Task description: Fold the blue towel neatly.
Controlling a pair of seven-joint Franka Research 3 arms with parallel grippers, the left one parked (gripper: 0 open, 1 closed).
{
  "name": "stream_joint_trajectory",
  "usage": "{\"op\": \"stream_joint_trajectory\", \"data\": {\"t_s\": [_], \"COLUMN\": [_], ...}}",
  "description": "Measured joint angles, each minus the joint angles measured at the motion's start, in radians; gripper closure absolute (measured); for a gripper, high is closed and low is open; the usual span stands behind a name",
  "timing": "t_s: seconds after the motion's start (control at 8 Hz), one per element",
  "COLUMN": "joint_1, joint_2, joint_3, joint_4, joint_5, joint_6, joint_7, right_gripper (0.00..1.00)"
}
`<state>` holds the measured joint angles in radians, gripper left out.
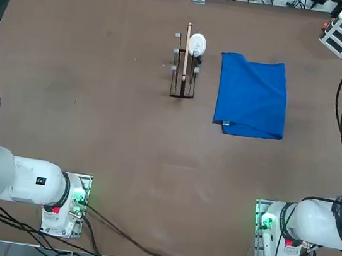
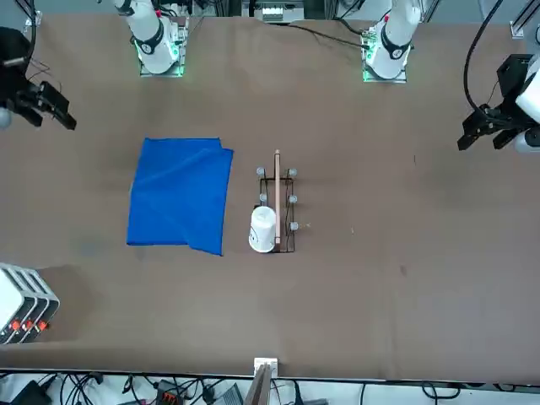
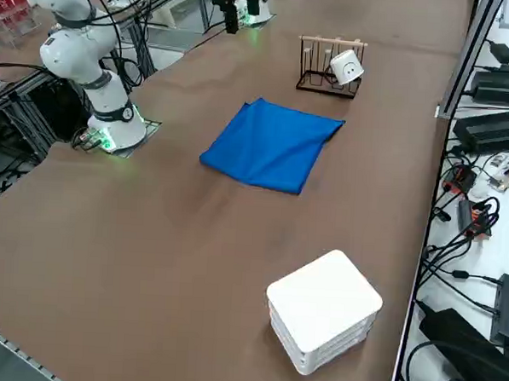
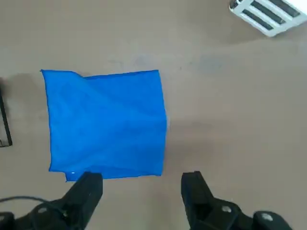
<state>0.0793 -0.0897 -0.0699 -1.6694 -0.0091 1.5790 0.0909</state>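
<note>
Brown tabletop [image 1: 95,124] fills your overhead view, with cables and equipment along its far edge. You have the blue towel [image 1: 252,97] lying flat in the right half of the table, already doubled over into a rectangle, with one layer's edge not quite matching the other along the side nearest the robot and a small white tag [image 1: 226,123] showing at its near-left corner. Just to its left, apart from it, stands a dark wire rack [image 1: 183,79] with a wooden bar along its top, and a white cup [image 1: 197,44] hangs tipped on the rack's far end. A white stacked box [image 3: 323,309] sits well off toward the far right corner of the table.

Your right gripper [image 4: 141,191] is raised high above the table, over the towel's near edge, touching nothing. Its two dark fingers [image 4: 86,191] stand spread wide apart with nothing between them.
</note>
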Motion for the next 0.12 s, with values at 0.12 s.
{"op": "stream_joint_trajectory", "data": {"t_s": [0.12], "joint_1": [0.0], "joint_2": [0.005], "joint_3": [0.005], "joint_4": [0.003], "joint_5": [0.0], "joint_6": [0.001], "joint_7": [0.0], "right_gripper": [0.0]}}
